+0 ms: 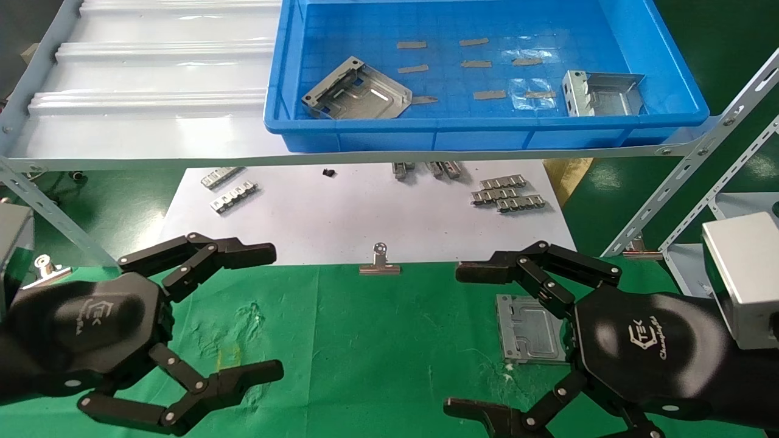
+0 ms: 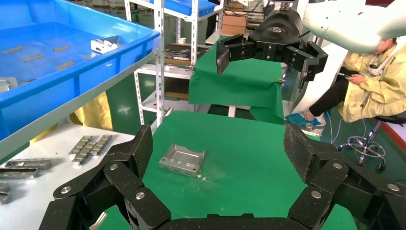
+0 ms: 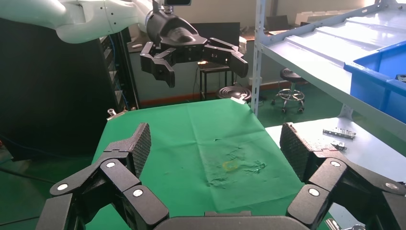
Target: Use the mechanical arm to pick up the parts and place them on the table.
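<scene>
One silver sheet-metal part lies on the green-cloth table, partly under my right gripper, which is open and empty above it. The part also shows in the left wrist view. Two more parts sit in the blue bin: one flat at the left, one at the right. My left gripper is open and empty over the table's left side. Each wrist view shows the other arm's gripper far off: the right one and the left one.
The blue bin rests on a pale ribbed shelf above the table. A white paper sheet carries several ridged metal strips. A binder clip sits at its front edge. A shelf frame stands at the right.
</scene>
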Tool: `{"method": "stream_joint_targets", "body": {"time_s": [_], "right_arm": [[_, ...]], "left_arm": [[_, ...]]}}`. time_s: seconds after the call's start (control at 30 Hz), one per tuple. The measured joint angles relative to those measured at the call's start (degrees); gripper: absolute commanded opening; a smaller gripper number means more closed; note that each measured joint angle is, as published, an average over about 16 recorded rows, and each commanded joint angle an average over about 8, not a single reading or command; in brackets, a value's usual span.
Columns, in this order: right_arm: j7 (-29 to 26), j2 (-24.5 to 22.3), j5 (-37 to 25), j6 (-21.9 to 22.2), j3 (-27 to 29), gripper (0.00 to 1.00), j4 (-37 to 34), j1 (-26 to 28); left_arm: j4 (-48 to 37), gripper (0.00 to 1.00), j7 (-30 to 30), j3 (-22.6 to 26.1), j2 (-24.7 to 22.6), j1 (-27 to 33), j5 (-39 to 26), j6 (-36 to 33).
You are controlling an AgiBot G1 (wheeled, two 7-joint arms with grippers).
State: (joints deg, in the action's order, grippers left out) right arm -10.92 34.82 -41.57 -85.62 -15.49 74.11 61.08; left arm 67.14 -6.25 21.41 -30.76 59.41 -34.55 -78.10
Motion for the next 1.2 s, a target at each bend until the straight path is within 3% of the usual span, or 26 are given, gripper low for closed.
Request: {"method": "stream_joint_targets", "body": {"time_s": [1.2], "right_arm": [[0.3,0.2,-0.4,-0.1,-0.7,1.00,-0.7,0.6]], "left_arm": [[0.0,1.00,0.0,0.0,0.0,0.0,0.0,0.0]]}}
